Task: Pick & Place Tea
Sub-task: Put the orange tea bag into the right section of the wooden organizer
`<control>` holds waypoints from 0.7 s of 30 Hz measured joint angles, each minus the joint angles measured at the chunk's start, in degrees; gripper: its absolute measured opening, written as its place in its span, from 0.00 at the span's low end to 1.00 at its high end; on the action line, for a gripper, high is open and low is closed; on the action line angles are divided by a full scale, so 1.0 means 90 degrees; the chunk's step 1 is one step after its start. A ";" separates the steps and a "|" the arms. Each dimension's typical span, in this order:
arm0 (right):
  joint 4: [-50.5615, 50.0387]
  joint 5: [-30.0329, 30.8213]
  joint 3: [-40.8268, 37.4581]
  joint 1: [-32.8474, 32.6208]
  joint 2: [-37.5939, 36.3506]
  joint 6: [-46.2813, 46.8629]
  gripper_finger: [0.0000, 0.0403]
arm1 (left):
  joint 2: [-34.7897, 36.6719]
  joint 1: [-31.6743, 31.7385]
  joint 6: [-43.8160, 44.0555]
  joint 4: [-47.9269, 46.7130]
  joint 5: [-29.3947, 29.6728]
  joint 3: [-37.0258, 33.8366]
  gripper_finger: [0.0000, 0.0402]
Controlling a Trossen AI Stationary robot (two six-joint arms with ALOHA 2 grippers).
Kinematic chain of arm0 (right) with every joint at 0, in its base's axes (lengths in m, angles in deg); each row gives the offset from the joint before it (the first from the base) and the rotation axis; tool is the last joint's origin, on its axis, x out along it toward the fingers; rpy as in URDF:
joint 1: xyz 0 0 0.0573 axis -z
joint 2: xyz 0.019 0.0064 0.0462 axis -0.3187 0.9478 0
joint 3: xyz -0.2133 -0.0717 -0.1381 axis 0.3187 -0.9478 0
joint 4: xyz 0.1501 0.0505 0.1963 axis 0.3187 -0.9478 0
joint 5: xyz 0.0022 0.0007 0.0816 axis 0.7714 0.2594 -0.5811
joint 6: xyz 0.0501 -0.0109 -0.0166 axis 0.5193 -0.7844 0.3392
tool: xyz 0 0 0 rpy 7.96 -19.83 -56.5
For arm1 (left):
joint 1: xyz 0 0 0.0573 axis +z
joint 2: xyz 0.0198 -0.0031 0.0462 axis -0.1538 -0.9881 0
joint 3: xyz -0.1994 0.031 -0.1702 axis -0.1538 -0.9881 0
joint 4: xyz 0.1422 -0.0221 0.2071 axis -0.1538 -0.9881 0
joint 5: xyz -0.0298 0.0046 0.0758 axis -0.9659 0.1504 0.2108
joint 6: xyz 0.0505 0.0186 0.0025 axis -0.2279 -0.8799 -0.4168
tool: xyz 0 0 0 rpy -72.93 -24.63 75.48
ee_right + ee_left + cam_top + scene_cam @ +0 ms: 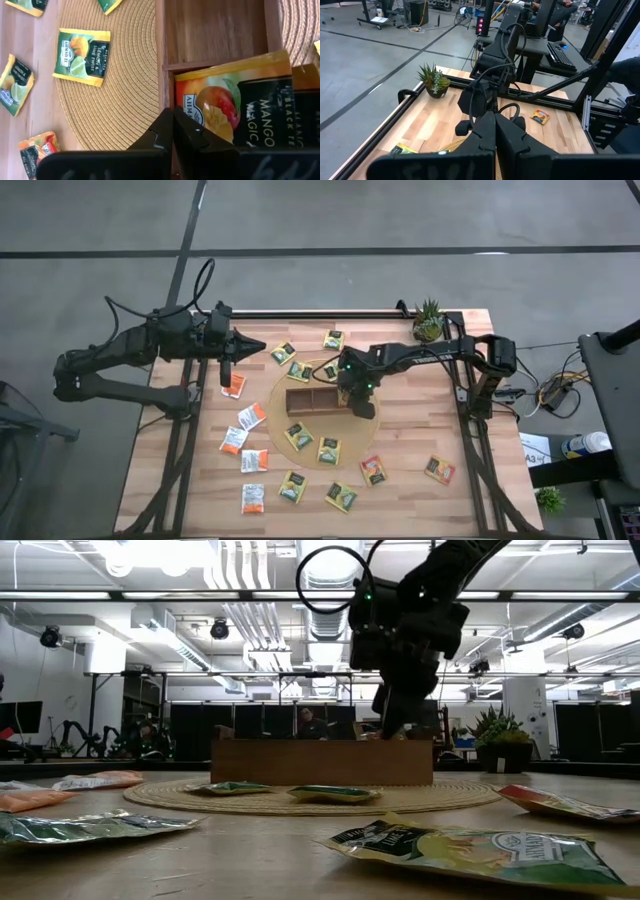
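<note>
Tea bags (342, 497) lie around the tray (312, 399) mid-frame; right fingers (366, 409) and left fingers (256, 345) are closed, holding nothing.

"MANGO MAGIC" and "BLACK TEA" are read on the orange sachet (235, 107) lying in the tray (212, 35), right at the right gripper's (173, 131) closed fingertips; its brand is cut to "AHM". Farther ahead of it, on the mat (130, 75), "AHMAD TEA" and "LEMON & LIME TWIST" are made out on a green sachet (81, 56).
</note>
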 joint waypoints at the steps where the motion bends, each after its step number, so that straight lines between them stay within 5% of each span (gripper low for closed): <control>1: 0.0002 -0.0015 0.0010 -0.0002 0.0000 0.0000 0.02 | 0.0000 0.0000 0.0002 0.0000 0.0001 0.0000 0.00; 21: 0.0079 0.0590 -0.0004 0.0032 0.0306 0.0160 0.02 | 0.0000 0.0000 0.0019 0.0000 0.0001 0.0000 0.00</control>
